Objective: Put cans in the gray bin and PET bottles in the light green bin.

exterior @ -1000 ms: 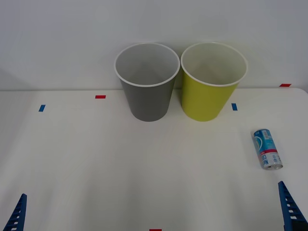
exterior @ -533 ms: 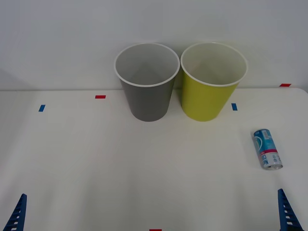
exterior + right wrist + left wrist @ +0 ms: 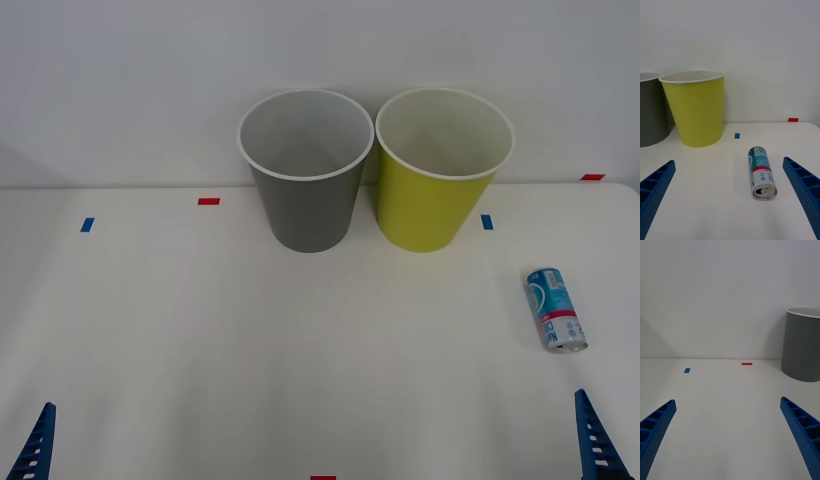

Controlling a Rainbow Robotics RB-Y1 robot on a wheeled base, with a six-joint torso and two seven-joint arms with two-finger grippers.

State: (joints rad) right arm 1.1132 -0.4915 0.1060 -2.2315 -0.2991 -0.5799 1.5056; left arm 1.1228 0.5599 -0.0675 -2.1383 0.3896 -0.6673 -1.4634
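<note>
**Right hand easing down, can not yet grasped**

My right hand, fingers spread wide, has dropped slightly toward six o'clock; the can lies on its side at four o'clock on the tabletop, uncollected. The left hand waits open. The gray bin stands at twelve.

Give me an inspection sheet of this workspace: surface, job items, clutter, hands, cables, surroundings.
Surface: white table, with small red and blue tape marks.
Job's things: can lying on its side on the robot's right; gray bin and light green bin upright side by side at the back.
Clutter: nothing seen.
Hands: left hand open, raised at the near left; right hand open, facing the can, apart from it.
Cables: nothing seen.
Surroundings: plain white wall.
</note>
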